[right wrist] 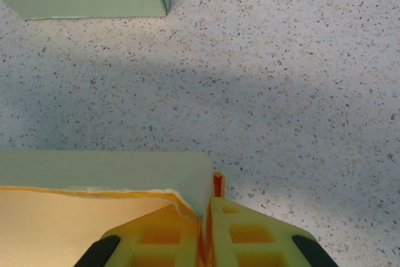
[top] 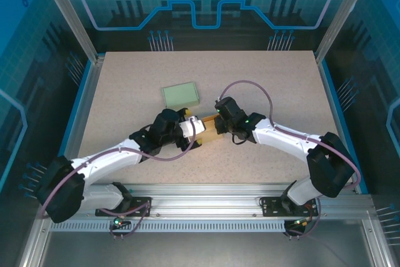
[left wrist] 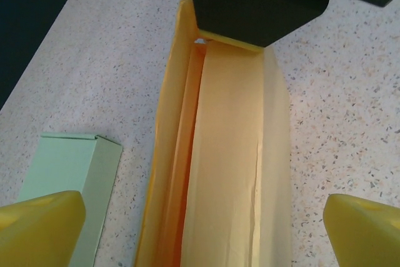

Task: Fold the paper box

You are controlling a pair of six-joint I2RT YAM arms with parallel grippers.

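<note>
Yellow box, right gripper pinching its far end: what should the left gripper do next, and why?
Probably close the left gripper on the yellow box. Its fingers stand open either side of the near end, while the right gripper is shut on the far wall, so both ends would be held.

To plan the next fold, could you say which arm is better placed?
Left, probably: the left end effector is open astride the yellow box, while the right end effector pinches its wall.
</note>
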